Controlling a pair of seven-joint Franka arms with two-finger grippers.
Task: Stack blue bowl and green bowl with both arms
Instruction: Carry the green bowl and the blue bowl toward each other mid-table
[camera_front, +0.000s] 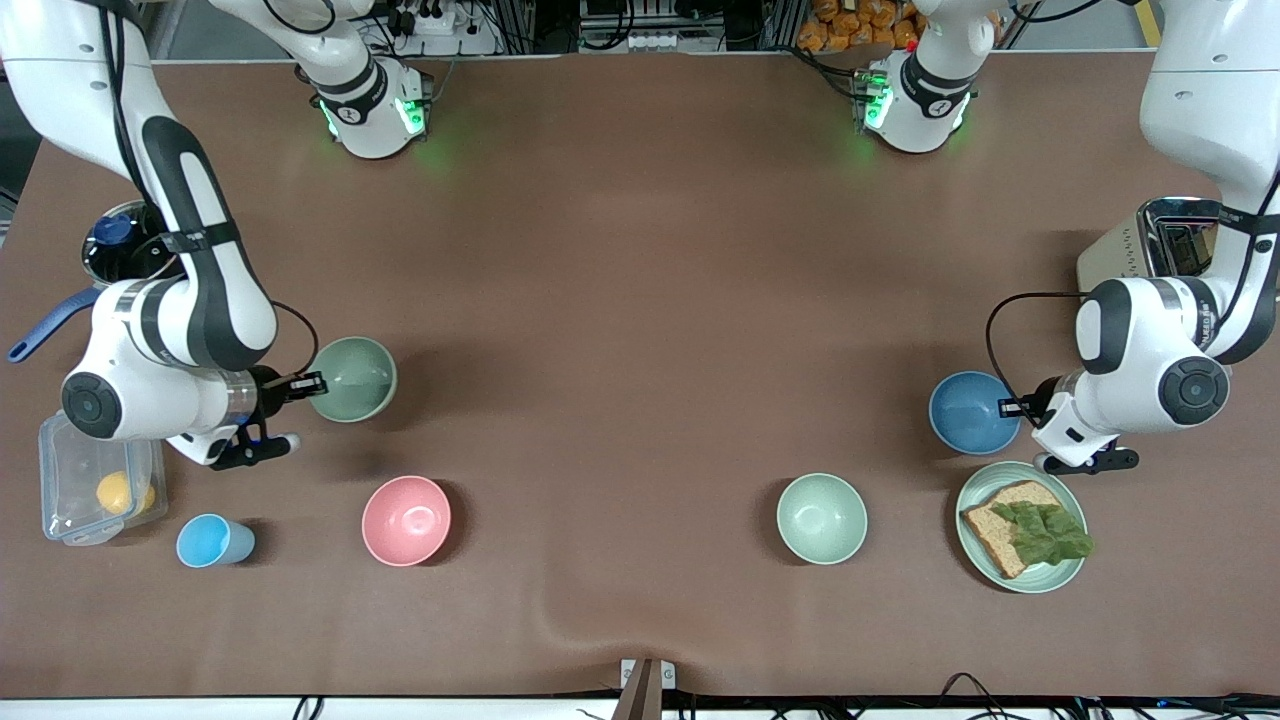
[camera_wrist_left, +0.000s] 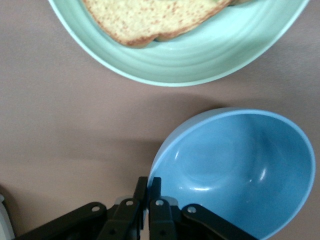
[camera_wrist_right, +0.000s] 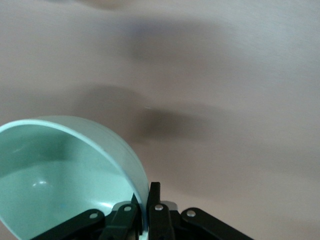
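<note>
The green bowl is at the right arm's end of the table. My right gripper is shut on its rim, one finger inside and one outside. In the right wrist view the green bowl hangs tilted from the gripper, with its shadow apart from it on the table. The blue bowl is at the left arm's end. My left gripper is shut on its rim. In the left wrist view the blue bowl is tilted in the gripper, beside the plate.
A mint plate with bread and lettuce lies just nearer the camera than the blue bowl. A pale mint bowl, a pink bowl and a light-blue cup stand nearer the camera. A clear container, a pot and a toaster are at the table's ends.
</note>
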